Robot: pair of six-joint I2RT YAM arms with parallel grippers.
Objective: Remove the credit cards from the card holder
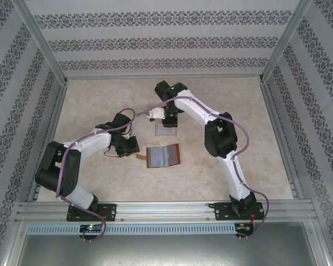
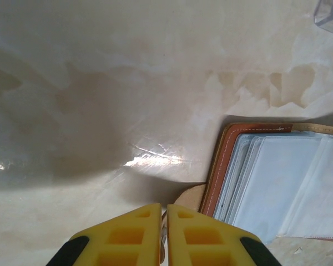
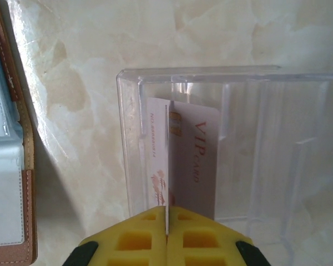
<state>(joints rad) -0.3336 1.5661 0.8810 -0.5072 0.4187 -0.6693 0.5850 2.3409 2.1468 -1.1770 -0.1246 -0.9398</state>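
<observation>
The card holder [image 1: 164, 156] lies open on the table, reddish-brown with pale grey-blue sleeves [image 2: 277, 183]; its edge also appears at the left of the right wrist view [image 3: 5, 166]. My left gripper [image 1: 136, 151] [image 2: 164, 208] is slightly open at the holder's tan strap tab [image 2: 191, 197] at its left side. My right gripper [image 1: 167, 121] [image 3: 167, 209] is shut on a thin credit card [image 3: 167, 160], held edge-on over the clear tray [image 3: 266, 138]. A whitish card with red "VIP card" lettering [image 3: 197, 155] lies flat in that tray beneath it.
The clear ribbed tray [image 1: 167, 132] stands just behind the card holder; its corner appears at the top right of the left wrist view [image 2: 330, 16]. Patterned walls and metal rails [image 1: 155, 208] enclose the marbled table [image 1: 100, 100].
</observation>
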